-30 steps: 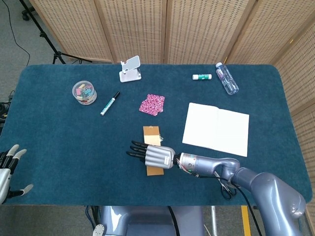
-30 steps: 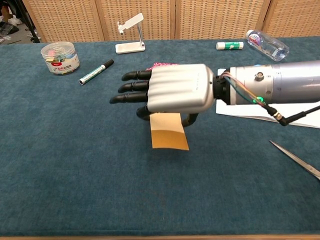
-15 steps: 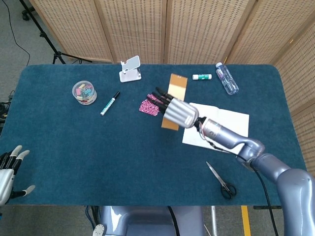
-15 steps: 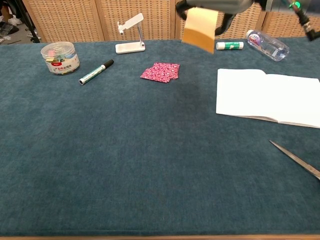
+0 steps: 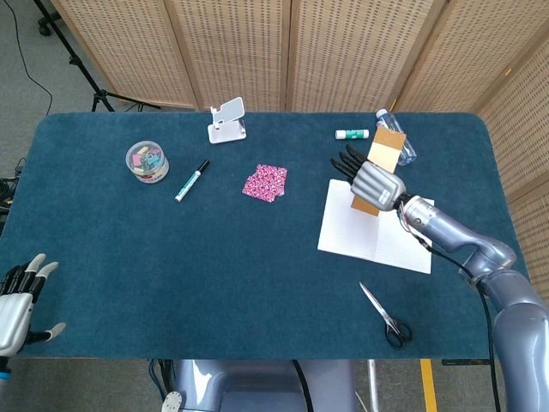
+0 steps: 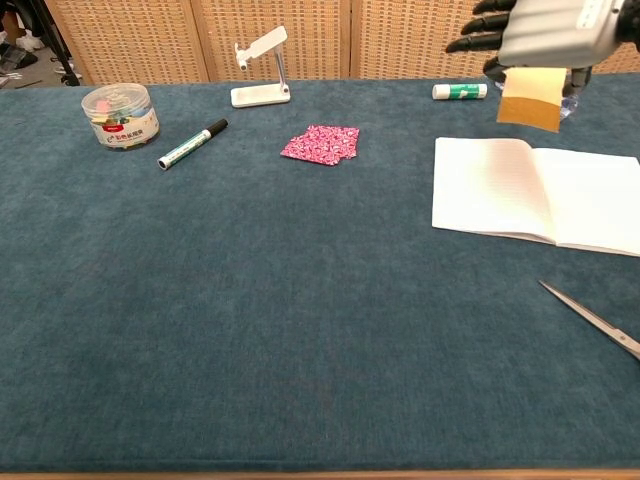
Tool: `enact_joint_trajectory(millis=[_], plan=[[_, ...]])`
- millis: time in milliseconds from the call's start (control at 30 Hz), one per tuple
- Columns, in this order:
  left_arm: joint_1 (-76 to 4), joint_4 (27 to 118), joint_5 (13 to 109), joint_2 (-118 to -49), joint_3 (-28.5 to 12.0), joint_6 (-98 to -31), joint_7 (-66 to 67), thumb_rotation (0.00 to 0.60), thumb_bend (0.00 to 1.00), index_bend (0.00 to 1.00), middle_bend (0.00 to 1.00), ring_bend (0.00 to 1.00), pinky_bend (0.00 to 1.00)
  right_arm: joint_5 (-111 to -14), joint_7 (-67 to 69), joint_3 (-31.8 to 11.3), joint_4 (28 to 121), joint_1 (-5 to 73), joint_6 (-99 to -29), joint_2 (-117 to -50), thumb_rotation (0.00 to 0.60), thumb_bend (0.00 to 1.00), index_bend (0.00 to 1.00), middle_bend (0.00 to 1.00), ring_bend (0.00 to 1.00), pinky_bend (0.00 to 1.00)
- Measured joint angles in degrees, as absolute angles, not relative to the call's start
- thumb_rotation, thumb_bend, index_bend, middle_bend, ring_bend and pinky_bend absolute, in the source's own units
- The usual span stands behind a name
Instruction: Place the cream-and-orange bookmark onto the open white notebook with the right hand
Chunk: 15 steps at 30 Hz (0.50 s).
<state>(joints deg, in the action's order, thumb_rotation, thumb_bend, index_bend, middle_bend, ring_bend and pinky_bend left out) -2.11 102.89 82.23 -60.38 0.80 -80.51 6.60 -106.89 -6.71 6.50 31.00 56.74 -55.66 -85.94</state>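
My right hand (image 5: 371, 181) (image 6: 540, 30) holds the cream-and-orange bookmark (image 5: 384, 150) (image 6: 531, 98) in the air above the left page of the open white notebook (image 5: 340, 225) (image 6: 500, 190). The bookmark's cream part shows on the far side of the hand and its orange end shows below the hand. The notebook lies flat at the right of the table. My left hand (image 5: 17, 296) hangs at the lower left edge of the head view, above the table, fingers apart and holding nothing.
Scissors (image 5: 384, 315) (image 6: 598, 322) lie in front of the notebook. A glue stick (image 5: 352, 134) and a clear bottle (image 5: 400, 146) lie behind it. A pink patterned cloth (image 5: 265, 182), a marker (image 5: 191, 180), a jar of clips (image 5: 147, 161) and a white phone stand (image 5: 226, 119) sit further left.
My right hand lifted the bookmark from the table's front middle, carried it up and to the right, and now holds it above the notebook. The left hand barely moved.
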Motion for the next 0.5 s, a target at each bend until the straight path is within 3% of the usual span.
enact_joint_trajectory(millis=[500], plan=[[-2.84,103.45,81.01,-61.29,0.84,-79.36,8.95,0.6,0.0,0.0,0.0,0.0,0.0,-110.38,3.78,14.27,19.07,50.44,-59.22,-91.26,0.6,0.1,0.57,0.01,0.0,0.09]])
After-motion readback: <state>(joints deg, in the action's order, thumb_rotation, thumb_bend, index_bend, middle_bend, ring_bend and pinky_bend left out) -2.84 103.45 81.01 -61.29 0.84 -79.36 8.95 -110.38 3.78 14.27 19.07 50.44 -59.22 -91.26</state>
